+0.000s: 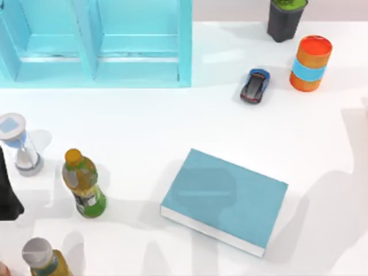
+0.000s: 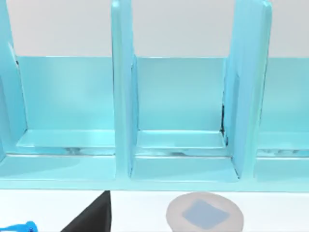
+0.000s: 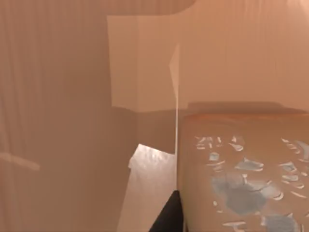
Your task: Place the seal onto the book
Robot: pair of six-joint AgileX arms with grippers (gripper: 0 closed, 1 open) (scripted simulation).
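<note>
The book [image 1: 227, 199] lies flat on the white table [image 1: 144, 126], a bit right of the middle, with nothing on top of it. The seal [image 3: 241, 174] fills much of the right wrist view, very close to the camera, tan with pale flecks. I cannot tell if the right claw is open or closed.

The left arm [image 1: 7, 192] sits at the table's left edge, near an hourglass [image 1: 20, 144] and a green bottle [image 1: 83, 184]. The blue shelf [image 1: 95, 40] stands at the back left. A toy car [image 1: 255, 85] and an orange can [image 1: 310, 63] sit at the back right.
</note>
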